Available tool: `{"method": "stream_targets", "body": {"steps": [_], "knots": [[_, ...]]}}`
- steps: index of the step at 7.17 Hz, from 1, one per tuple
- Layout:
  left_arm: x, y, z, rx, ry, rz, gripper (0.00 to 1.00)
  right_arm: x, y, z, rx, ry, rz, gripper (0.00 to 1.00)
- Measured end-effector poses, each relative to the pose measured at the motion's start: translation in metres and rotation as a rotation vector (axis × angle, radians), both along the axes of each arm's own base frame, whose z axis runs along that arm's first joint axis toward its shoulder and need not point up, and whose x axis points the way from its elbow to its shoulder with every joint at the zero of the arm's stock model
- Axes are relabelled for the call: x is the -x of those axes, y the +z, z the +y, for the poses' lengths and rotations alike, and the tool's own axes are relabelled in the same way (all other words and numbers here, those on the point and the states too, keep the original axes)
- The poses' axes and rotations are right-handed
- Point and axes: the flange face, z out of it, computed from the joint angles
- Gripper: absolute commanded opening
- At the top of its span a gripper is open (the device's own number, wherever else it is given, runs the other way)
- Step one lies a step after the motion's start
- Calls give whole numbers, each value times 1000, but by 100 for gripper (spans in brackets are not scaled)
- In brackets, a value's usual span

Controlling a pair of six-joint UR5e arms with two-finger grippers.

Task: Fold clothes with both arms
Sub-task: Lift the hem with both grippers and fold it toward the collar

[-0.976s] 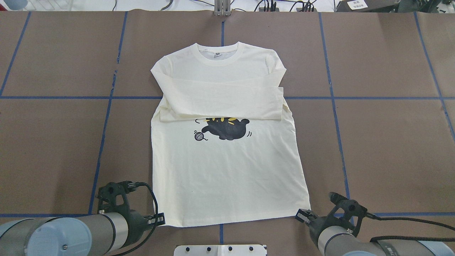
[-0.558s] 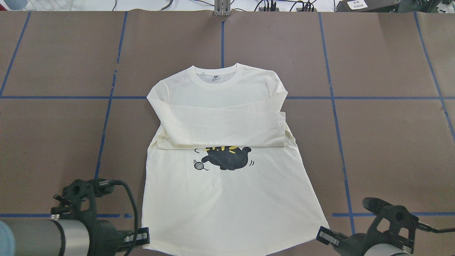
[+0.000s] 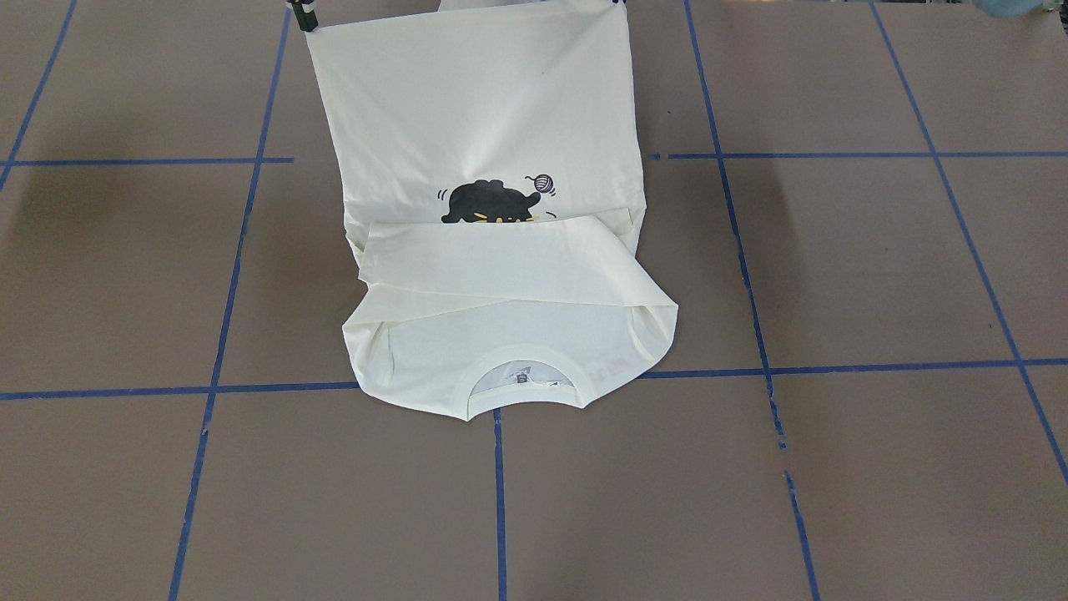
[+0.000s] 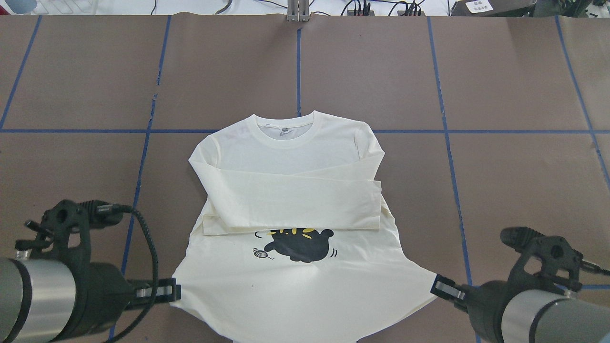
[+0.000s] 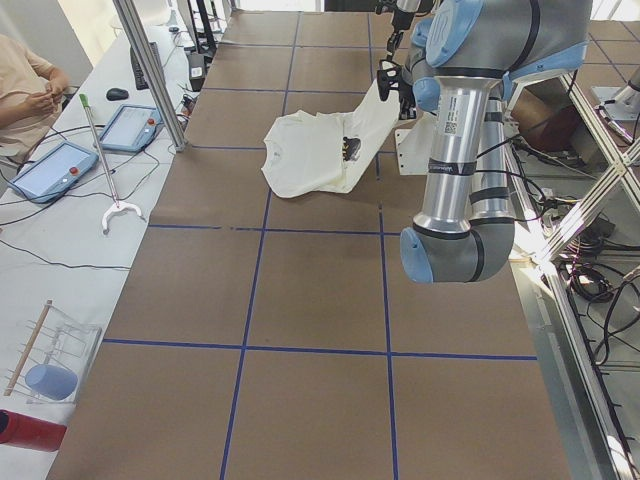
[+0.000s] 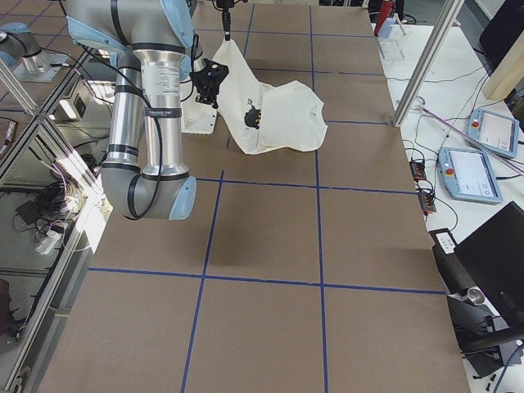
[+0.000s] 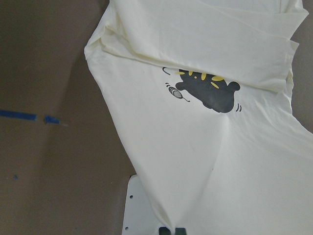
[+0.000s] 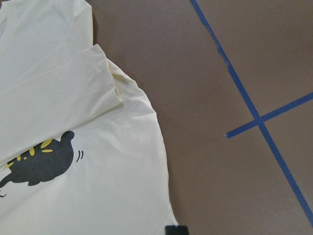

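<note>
The cream long-sleeved shirt [image 4: 295, 190] lies front up, collar away from me, both sleeves [image 4: 290, 202] folded across the chest above the black cat print [image 4: 298, 244]. No red lettering shows. My left gripper [image 4: 169, 291] is shut on the left hem corner, and my right gripper [image 4: 439, 286] on the right one. Both hold the hem raised off the table, so the lower half slopes up towards me [image 3: 476, 100]. The left wrist view [image 7: 220, 161] and the right wrist view [image 8: 73, 161] show the cloth running into the shut fingertips.
The brown table [image 4: 524, 95] has a grid of blue tape lines [image 4: 443, 119]. The white base pedestal [image 7: 133, 205] sits under the raised hem. Tablets [image 5: 50, 170], a metal post [image 5: 150, 70] and a seated person [image 5: 25, 85] are on the operators' side.
Both grippers, shut on the hem corners, moved almost straight up. The whole shirt slid towards me across the table and its hem rose.
</note>
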Motion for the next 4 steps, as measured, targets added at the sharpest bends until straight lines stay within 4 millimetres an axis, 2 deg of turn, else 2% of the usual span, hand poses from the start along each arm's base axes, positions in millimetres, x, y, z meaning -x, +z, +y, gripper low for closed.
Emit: {"method": "stream_targets", "body": {"steps": [3,4], "knots": [[9,16,-108,-162,-79,-123,0,14,-19,-96,-20,68,28,0],[2,21,-137,-176,-96,-161,0,26,-22,-126,-28,87,53,0]]}}
